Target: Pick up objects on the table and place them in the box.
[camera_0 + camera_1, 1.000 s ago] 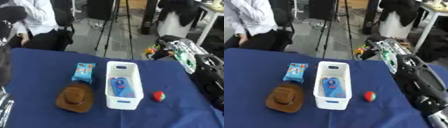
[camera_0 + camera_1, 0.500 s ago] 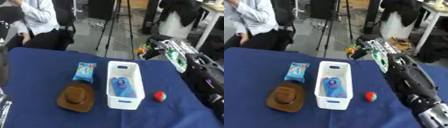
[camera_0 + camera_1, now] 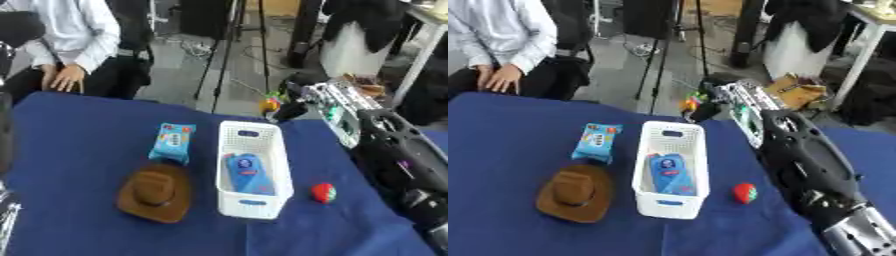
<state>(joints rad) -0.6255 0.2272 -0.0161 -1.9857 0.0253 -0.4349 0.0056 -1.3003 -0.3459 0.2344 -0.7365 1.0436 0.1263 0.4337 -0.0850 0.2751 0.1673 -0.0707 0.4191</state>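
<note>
**Right arm further left, hand now beyond the box's far end**

Moved since 0.5 s ago: right arm has swung further in from the right, and its hand has travelled left along the far edge of the tabletop, carrying something small, orange/yellow with a bit of green. Box, hat, packet and red item sit where they were; the slight shift of the whole frame is head motion.

Largest to smallest:

- tabletop (image 3: 79,150): blue cloth, fills the lower part of both views.
- right arm (image 3: 807,165): black, comes in from the lower right, runs up along the right side of the box, well above the cloth.
- box (image 3: 225,170): white slotted basket, long axis running away from the camera, mid-table. A blue pouch (image 3: 248,172) lies flat inside, toward the near half.
- hat (image 3: 157,192): brown, brim flat on the cloth, just left of the box's near end.
- blue packet (image 3: 171,142): lying flat, left of the box's far end, just beyond the hat.
- right hand (image 3: 730,100): past the box's far end, over the table edge. Fingers (image 3: 703,112) look closed around the small orange item (image 3: 690,104), but it's too blurred to call.
- red item (image 3: 323,192): small, roundish, on the cloth right of the box's near end, apart from it, below the arm.

Left hand: partly in view, raised at the left edge.
</note>
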